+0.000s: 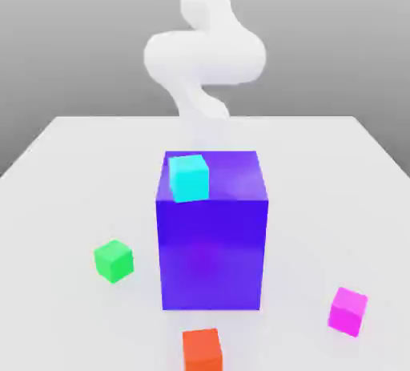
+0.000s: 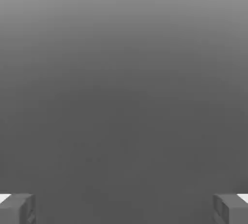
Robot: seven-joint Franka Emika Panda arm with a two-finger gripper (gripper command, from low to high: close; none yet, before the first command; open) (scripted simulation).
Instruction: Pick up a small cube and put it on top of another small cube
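Observation:
The small magenta-pink cube (image 1: 347, 310) rests on the white table (image 1: 72, 169) toward the front on the exterior view's right. Across the table, on the exterior view's left, sits the small green cube (image 1: 114, 260) of the same size. A big blue-violet block (image 1: 212, 237) stands between the two. In the hand view my gripper (image 2: 124, 209) is open, its two grey fingertips (image 2: 18, 208) set wide apart with nothing between them and plain grey beyond. The white arm (image 1: 204, 57) curls up behind the block, far from both cubes.
A small cyan cube (image 1: 189, 177) lies on top of the blue-violet block near its left side. A small orange-red cube (image 1: 202, 349) sits at the table's front edge, just in front of the block.

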